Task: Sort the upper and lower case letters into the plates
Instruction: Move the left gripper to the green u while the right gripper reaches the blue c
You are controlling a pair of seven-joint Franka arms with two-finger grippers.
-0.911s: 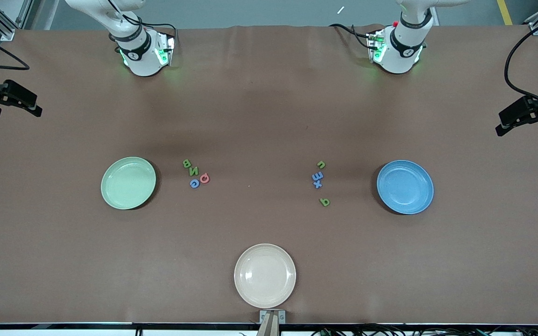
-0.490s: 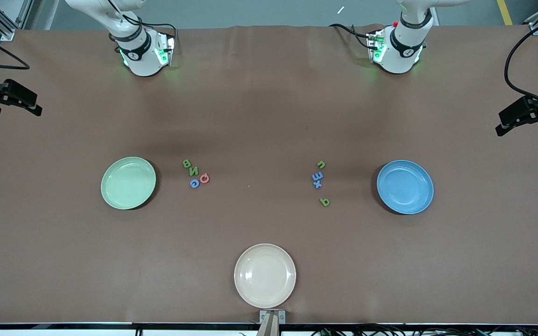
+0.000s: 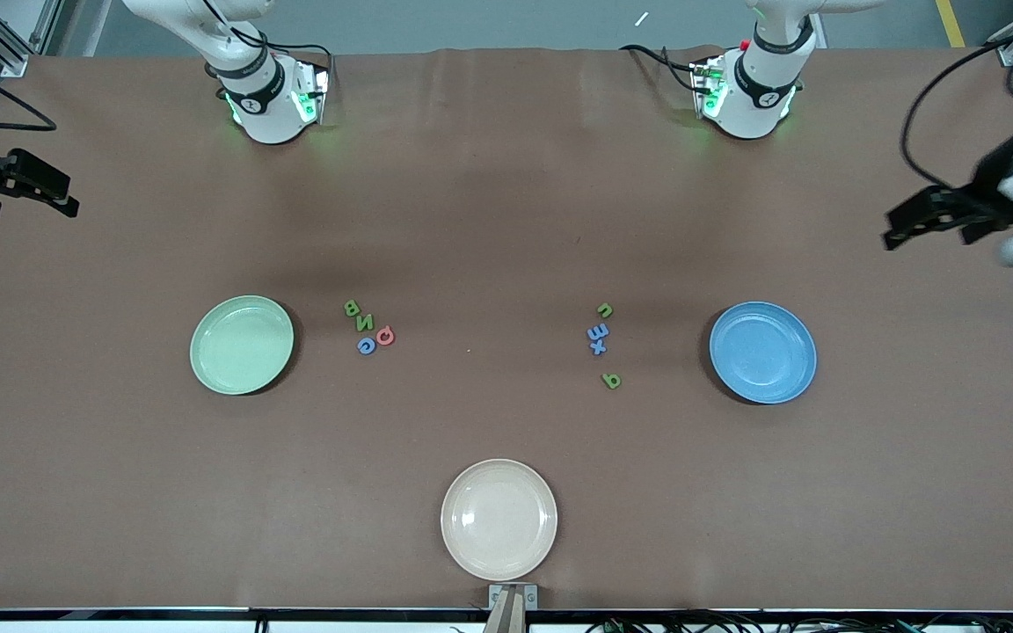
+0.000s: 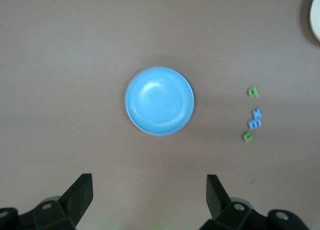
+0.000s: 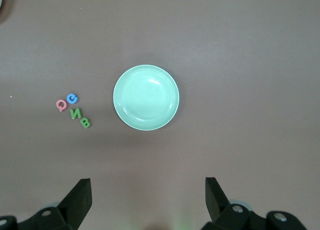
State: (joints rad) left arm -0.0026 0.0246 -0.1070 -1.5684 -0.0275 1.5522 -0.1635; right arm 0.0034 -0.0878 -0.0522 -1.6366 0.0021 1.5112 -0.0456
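I have both arms pulled high above the brown tabletop (image 3: 506, 211), neither carrying anything. My left tool (image 4: 150, 192) hangs with its fingers (image 4: 80, 190) spread wide apart, over the bare surface toward the left arm's end, and looks down on the blue plate (image 3: 762, 352). My right tool (image 5: 148, 192) is likewise spread wide and holds nothing; it sits over the right arm's end, looking down on the pale green plate (image 3: 242, 344).

I take the cream-beige plate (image 3: 499, 519) as my landmark; it lies nearest the front camera, midway along the tabletop. Both task plates lie farther from the camera than it, the green one toward the right arm's end, the blue one toward the left arm's end, and both hold nothing.

The capital letters (image 3: 368, 327) form a tight cluster just beside the green plate, on the side toward the landmark's midline: green B, green N, blue G and red Q. The small letters (image 3: 601, 343) lie near the blue plate on its inward side: a green one, two blue ones touching, then a green q slightly apart, closest to the landmark.
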